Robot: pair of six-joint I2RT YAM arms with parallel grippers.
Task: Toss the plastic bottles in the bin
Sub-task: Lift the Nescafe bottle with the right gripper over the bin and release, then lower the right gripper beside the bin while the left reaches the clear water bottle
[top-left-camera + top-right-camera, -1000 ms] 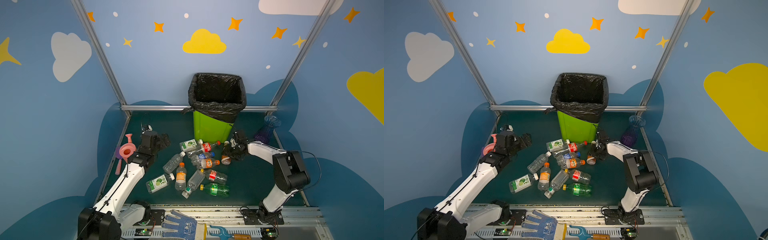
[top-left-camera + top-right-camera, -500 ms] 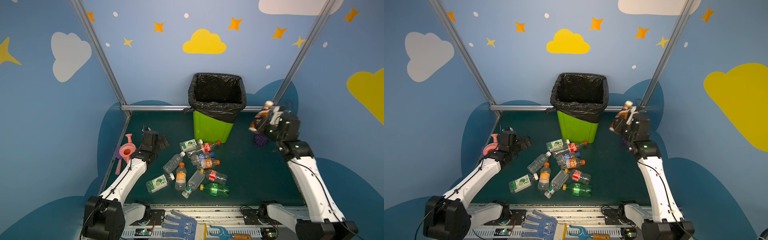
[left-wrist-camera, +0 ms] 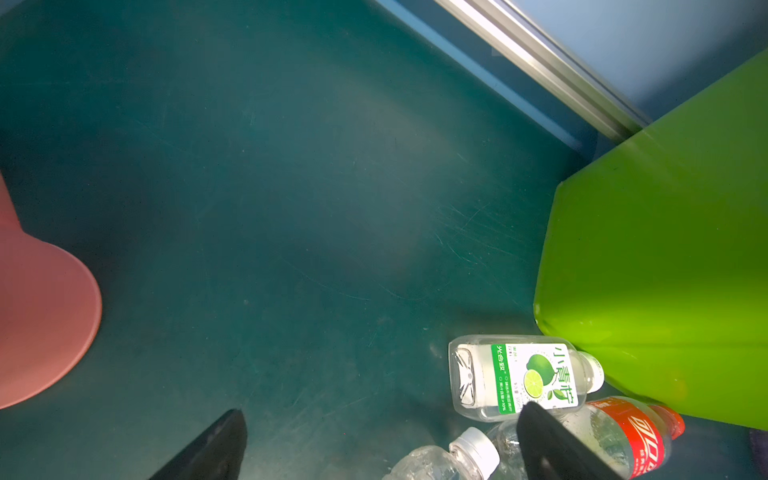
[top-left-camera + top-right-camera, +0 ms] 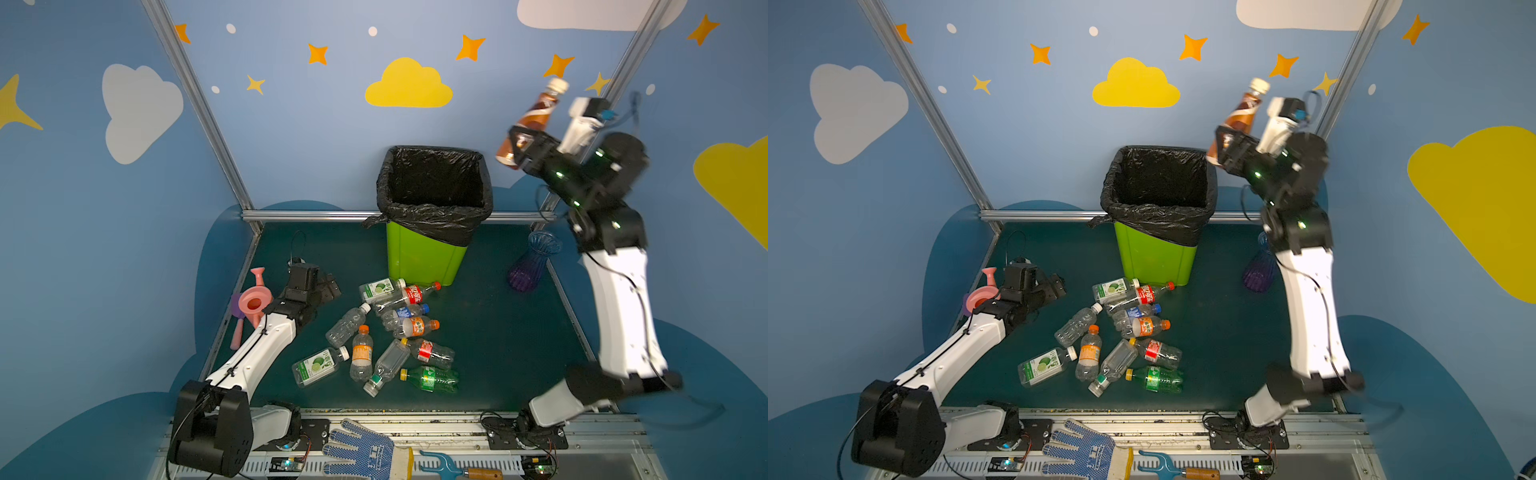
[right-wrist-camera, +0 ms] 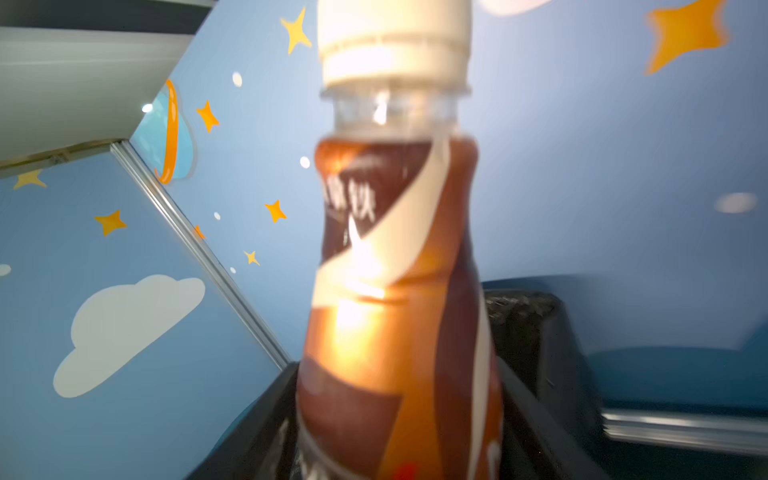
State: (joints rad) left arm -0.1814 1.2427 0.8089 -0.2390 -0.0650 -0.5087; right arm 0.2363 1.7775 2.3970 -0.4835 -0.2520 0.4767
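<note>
A brown and orange bottle [image 4: 534,116] [image 4: 1241,112] [image 5: 395,270] with a white cap stands tilted between the fingers of my right gripper [image 4: 516,148] [image 4: 1223,145] [image 5: 395,382]. Both fingers lie against its blurred lower body. The gripper is raised high, beside and above the bin's right rim. The lime-green bin [image 4: 424,257] [image 4: 1154,257] [image 3: 665,270] has a black bag. Several plastic bottles [image 4: 395,332] [image 4: 1125,328] lie on the floor before it. My left gripper [image 4: 328,286] [image 4: 1059,284] [image 3: 382,409] is open and empty, low, near a lime-label bottle [image 3: 523,376].
A pink watering can [image 4: 251,303] [image 3: 37,316] stands against the left edge, by my left arm. A ribbed blue-purple vase [image 4: 532,262] is right of the bin. A blue glove [image 4: 361,451] and a small hand fork [image 4: 453,467] lie on the front rail.
My right arm has swung up from the bottle pile to high beside the bin, carrying the brown bottle. The left gripper has shifted slightly and stays open.
</note>
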